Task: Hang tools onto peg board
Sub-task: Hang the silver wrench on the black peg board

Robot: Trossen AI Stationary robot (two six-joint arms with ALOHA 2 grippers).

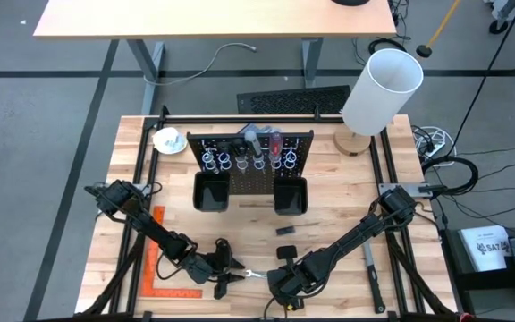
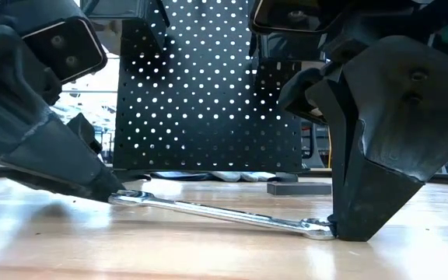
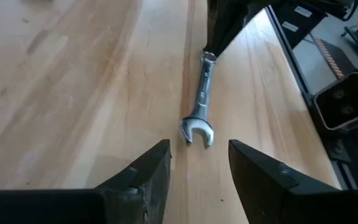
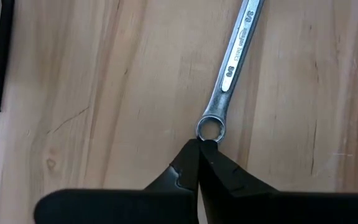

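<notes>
- High view: both arms reach in low at the near edge of the wooden desk (image 1: 347, 192), and their tips almost meet over a small silver wrench (image 1: 255, 274).
- The left claw (image 1: 232, 273) sits just beside the wrench's open-jawed end. From its own wrist camera its two fingers (image 3: 146, 177) stand well apart, with the open end of the wrench (image 3: 199, 118) lying just ahead of the gap.
- The right claw (image 1: 274, 279) is at the other end. Its fingers (image 4: 188, 165) are pressed together at the tip, right against the ring end of the wrench (image 4: 229, 71); I cannot tell whether they actually pinch the ring's rim or only touch it.
- Low view: the wrench (image 2: 224, 211) lies along the desk, running between the two dark claws, ring end at the right claw's tip (image 2: 341, 225).
- The peg board (image 1: 252, 161) stands upright well back from the wrench, toward the far side of the desk, with a row of wire rings and two black bins (image 1: 211, 191) at its foot.
- An orange square ruler (image 1: 155, 264) lies on the desk under the left arm.
</notes>
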